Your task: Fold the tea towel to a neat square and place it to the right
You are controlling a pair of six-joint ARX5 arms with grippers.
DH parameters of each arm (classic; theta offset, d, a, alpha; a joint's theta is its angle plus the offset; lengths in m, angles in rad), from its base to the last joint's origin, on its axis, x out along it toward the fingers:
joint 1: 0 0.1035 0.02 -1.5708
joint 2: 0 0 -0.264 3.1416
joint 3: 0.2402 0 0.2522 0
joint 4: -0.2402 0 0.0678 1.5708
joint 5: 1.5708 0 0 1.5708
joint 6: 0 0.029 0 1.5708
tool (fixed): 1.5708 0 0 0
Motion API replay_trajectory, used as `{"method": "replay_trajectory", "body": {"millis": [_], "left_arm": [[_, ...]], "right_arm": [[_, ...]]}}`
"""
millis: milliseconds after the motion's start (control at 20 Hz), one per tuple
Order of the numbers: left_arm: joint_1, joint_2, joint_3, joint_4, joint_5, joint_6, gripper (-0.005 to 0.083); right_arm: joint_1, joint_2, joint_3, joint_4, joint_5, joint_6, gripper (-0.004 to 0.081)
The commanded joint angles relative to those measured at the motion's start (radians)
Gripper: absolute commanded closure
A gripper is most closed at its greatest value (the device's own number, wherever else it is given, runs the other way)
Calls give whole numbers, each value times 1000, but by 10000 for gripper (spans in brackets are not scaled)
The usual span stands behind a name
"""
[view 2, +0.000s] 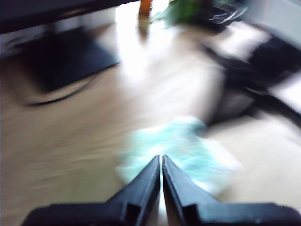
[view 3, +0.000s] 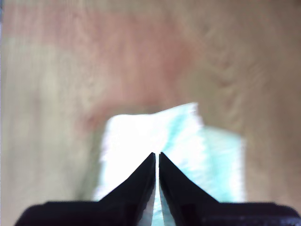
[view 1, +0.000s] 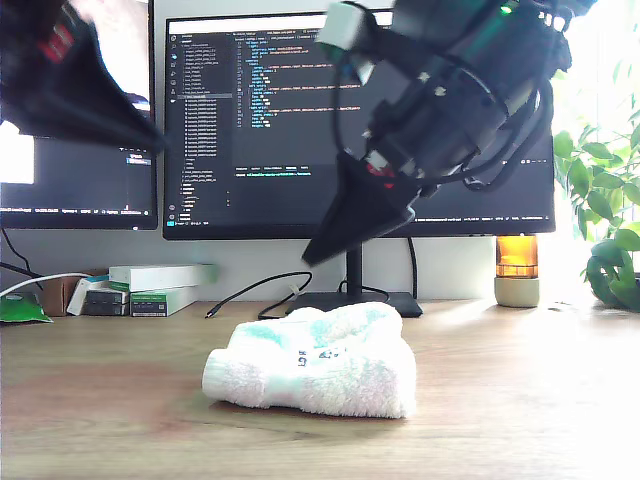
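The fluffy mint-and-white checked terry tea towel (view 1: pixel 312 361) lies folded on the wooden counter (view 1: pixel 520 400); both grippers' jaws are pressed together, empty. I judge placement comes next, needing a regrasp.

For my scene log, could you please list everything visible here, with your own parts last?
tea towel: one, mint and white, folded in a bundle mid-desk.
desk: one, light wood.
monitors: two, dark, behind the towel.
boxes: a few, white and green, at the exterior view's left.
amber jar: one, right of the monitor stand in the exterior view.
plant: one, green, exterior view's right edge.
cables: black, near the stand.
my first claw: black, shut, above the towel.
my second claw: black, shut, above the towel.
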Motion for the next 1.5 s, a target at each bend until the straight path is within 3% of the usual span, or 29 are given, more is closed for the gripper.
{"method": "replay_trajectory", "body": {"millis": [0, 200, 350, 700, 850, 1100, 1350, 1450], "left_arm": [[-52, -42, -53, 15, -35, -42, 797], [-179, -112, -65, -6, -109, -68, 797], [-254, -124, -65, -31, -149, -69, 797], [-312, -122, -65, -85, -209, -72, 797], [-312, -121, -65, -114, -269, -54, 797], [-302, -121, -65, -124, -312, -11, 797], [-267, -121, -65, -125, -336, -11, 797], [-251, -121, -65, -125, -343, -11, 797]], "right_arm": [[-13, 45, -13, 24, -26, -11, 781], [-16, 155, -13, 51, -81, -34, 781], [-17, 224, -13, 75, -77, -55, 781], [-29, 325, -13, 85, -31, -46, 781], [-51, 325, -13, 128, 10, 125, 781], [-150, 324, -13, 71, 217, 355, 781], [-229, 300, -25, -107, 503, 557, 781], [-260, 262, -53, -161, 563, 628, 781]]}}
